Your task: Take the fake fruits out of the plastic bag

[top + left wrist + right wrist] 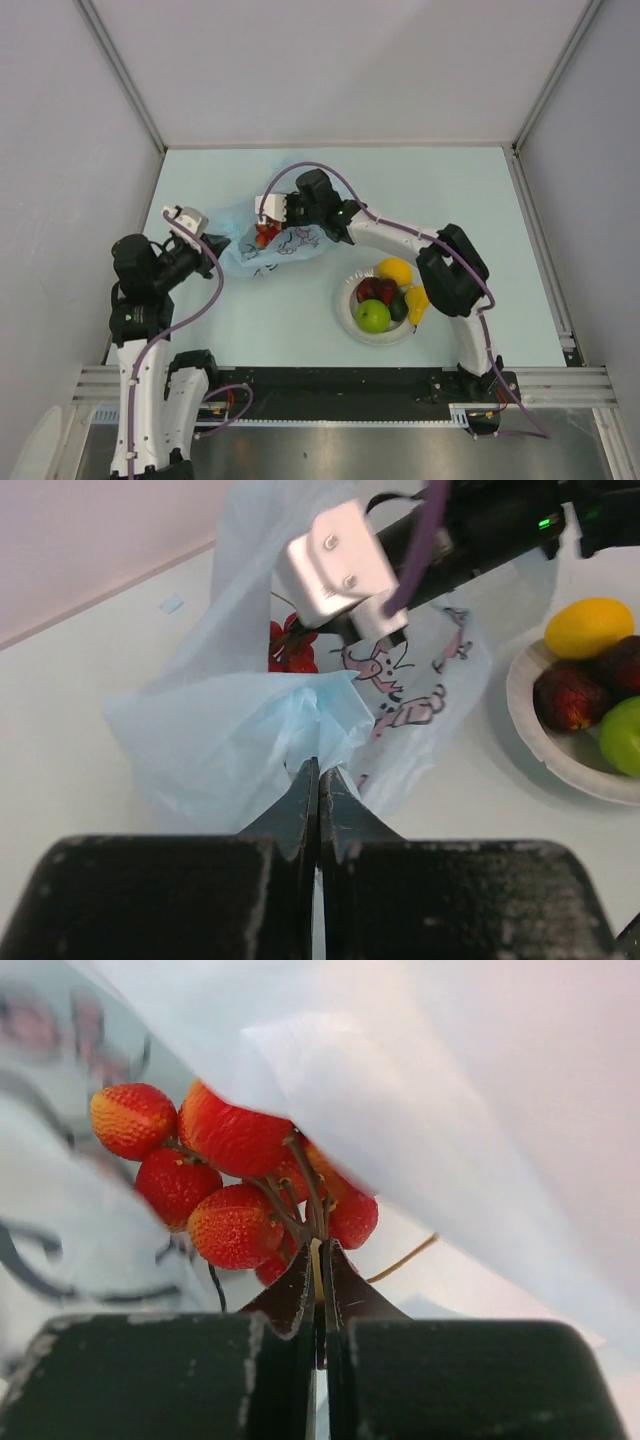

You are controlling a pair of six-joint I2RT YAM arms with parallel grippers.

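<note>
**Left gripper** (318, 772): I read its two dark fingers as pressed together, with a fold of the bag (220, 750) pinched between the tips. The bag fans out ahead of those tips and hangs from them. It is a thin, crinkled, see-through film of pale blue, printed with dark and pinkish line drawings.

**Right gripper** (320, 1258): its fingers are together too, clamped on the thin brown stem of the berries (235, 1225). The bunch sits just beyond the fingertips, inside the bag, with film draped above it and to either side. The berries are round and orange-red with a finely pebbled skin, and they branch from woody-looking stalks.

**Overhead camera**: I see the right gripper reaching into the bag from the side opposite the left gripper. The two are near each other with the bag between them. Near the right gripper, beside its forearm, is a round white plate (383, 338). It holds a glossy green apple (373, 316), a yellow lemon (394, 270), a yellow pear (418, 300), a dark maroon fruit (376, 290) and a dark green avocado (399, 307), crowded together.
</note>
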